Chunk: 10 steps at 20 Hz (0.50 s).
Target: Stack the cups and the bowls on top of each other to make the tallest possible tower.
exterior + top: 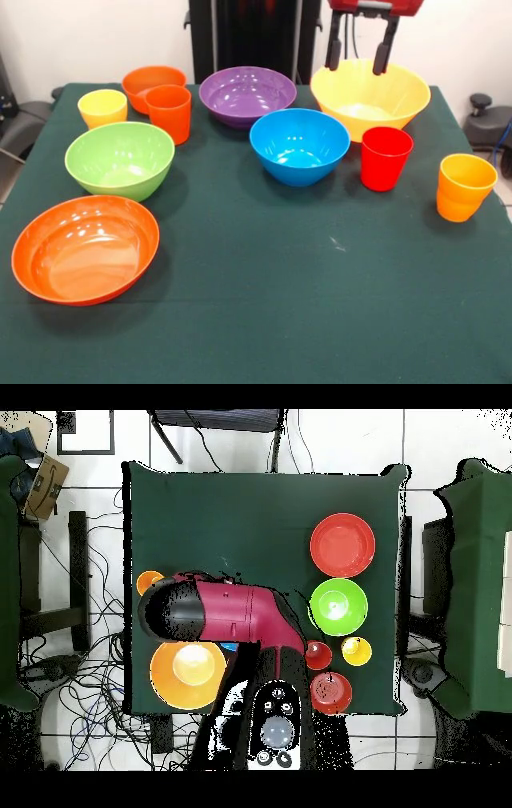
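My gripper hangs open and empty over the far rim of the largest, yellow bowl. The blue bowl and purple bowl sit left of it. The red cup and amber-yellow cup stand to the right. On the left are the green bowl, wide orange bowl, small orange bowl, orange cup and pale yellow cup. Nothing is stacked. In the overhead view my arm hides the gripper, beside the yellow bowl.
All the items stand on a dark green cloth-covered table. The robot's black pedestal rises at the far edge. In the overhead view, cables lie on the floor around the table, and dark furniture stands at both sides.
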Available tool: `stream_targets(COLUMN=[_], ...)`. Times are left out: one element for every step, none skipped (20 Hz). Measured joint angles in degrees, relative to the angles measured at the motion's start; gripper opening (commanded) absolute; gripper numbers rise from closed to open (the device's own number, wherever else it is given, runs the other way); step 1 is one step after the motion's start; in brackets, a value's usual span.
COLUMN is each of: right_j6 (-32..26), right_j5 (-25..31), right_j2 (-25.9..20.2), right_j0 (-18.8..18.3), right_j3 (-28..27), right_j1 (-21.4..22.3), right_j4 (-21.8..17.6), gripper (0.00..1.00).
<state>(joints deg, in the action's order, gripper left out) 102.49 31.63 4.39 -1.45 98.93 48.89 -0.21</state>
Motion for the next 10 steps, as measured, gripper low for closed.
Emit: stream_targets(right_j6=[0.0,0.0,0.0,0.0,0.0,0.0,0.0,0.0,0.0,0.0], right_j5=[0.0,0.0,0.0,0.0,0.0,0.0,0.0,0.0,0.0,0.0], right_j2=[0.0,0.1,0.1,0.2,0.3,0.4,0.6,0.7,0.9,1.1], right_j0=[0.0,0.0,0.0,0.0,0.0,0.0,0.0,0.0,0.0,0.0], right_j3=[-0.2,-0.3,-0.3,-0.3,-0.3,-0.3,-0.3,-0.3,-0.3,-0.2], right_j1=[-0.2,-0.2,-0.3,-0.3,-0.3,-0.3,-0.2,-0.2,-0.1,0.0], right_j4=[0.0,0.0,0.0,0.0,0.0,0.0,0.0,0.0,0.0,0.0], gripper=[1.00,1.00,1.00,1.00,1.00,1.00,1.00,1.00,1.00,1.00])
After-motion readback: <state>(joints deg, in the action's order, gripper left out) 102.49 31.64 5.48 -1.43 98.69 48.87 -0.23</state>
